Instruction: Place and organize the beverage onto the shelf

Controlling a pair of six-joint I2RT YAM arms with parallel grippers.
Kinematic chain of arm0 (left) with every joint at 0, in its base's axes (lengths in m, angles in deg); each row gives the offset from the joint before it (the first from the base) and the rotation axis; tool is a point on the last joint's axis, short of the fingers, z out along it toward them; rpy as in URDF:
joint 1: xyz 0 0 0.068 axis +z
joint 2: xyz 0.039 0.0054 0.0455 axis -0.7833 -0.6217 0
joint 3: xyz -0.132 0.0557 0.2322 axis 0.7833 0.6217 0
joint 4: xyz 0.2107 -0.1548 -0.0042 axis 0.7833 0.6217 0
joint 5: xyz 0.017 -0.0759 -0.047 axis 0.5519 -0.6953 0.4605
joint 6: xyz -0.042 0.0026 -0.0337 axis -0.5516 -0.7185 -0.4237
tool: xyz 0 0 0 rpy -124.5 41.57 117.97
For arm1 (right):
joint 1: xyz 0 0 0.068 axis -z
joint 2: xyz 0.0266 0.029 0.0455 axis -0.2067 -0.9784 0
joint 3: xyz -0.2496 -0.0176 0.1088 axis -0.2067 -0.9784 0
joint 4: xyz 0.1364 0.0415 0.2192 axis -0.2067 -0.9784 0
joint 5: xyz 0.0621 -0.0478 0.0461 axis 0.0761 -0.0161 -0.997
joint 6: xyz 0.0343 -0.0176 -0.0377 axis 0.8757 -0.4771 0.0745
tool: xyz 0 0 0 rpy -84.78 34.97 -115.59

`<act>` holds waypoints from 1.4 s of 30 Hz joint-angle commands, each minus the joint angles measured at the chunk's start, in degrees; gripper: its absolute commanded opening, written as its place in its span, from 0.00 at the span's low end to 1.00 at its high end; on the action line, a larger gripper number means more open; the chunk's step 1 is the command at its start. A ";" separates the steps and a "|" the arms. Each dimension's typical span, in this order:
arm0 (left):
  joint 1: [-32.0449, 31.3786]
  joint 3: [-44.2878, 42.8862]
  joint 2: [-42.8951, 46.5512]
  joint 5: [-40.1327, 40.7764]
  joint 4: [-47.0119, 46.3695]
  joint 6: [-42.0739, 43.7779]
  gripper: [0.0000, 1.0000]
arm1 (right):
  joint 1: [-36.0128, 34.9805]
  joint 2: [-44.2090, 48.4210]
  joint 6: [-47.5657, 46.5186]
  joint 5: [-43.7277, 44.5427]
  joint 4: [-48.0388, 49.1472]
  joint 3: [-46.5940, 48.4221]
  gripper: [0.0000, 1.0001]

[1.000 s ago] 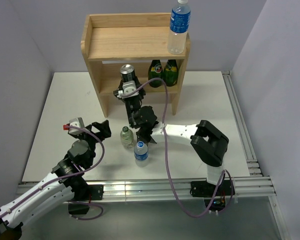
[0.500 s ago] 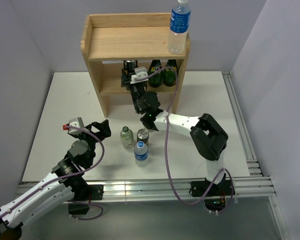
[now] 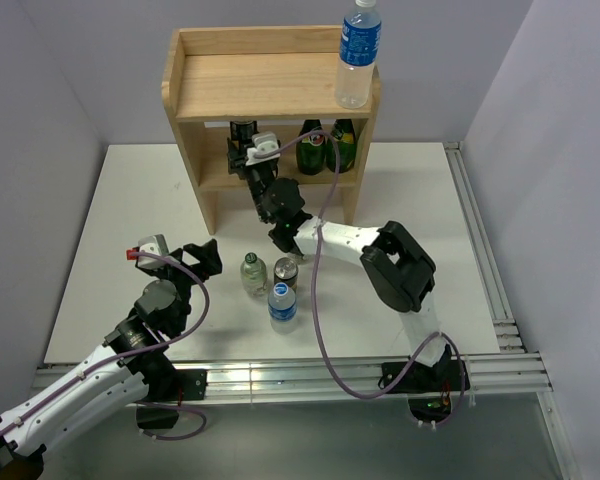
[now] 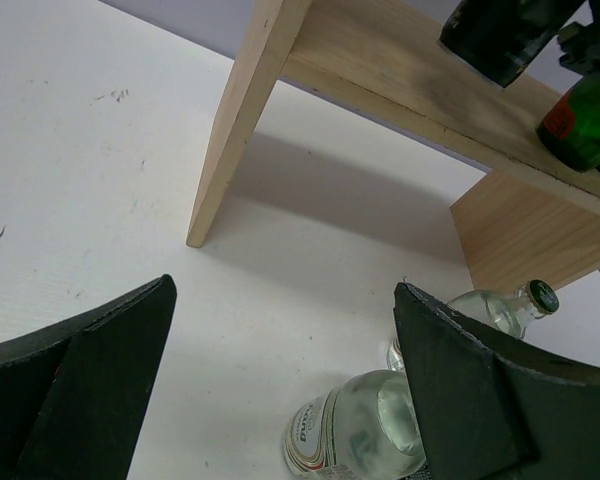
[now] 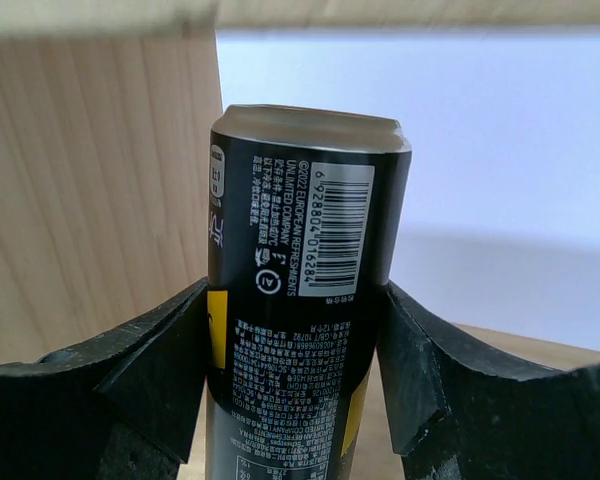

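My right gripper is shut on a black can with a silver top, held upright inside the lower tier of the wooden shelf, near its left side panel. In the right wrist view both fingers clamp the can. A water bottle stands on the shelf's top right corner. On the table stand a clear glass green-capped bottle, a second can and a water bottle. My left gripper is open and empty, left of the glass bottle.
Two dark green bottles stand on the right half of the lower tier, beside the held can. The shelf's left leg meets the white table ahead of the left gripper. A metal rail runs along the table's right edge.
The right arm has carried the can from in front of the shelf into the lower tier and then leftward. The left arm and the table bottles have not moved.
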 commanded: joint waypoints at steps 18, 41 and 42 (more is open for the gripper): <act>-0.25 0.22 0.59 -0.06 -2.48 0.76 0.98 | 0.69 -7.15 0.94 -1.83 4.36 11.09 0.00; -0.16 0.31 2.26 -0.32 -1.78 0.58 0.98 | -1.68 -7.95 3.32 -5.34 -2.23 12.86 0.18; -0.16 0.39 2.35 -0.32 -1.78 0.58 0.98 | -1.68 -7.77 3.32 -5.60 -2.76 12.68 0.24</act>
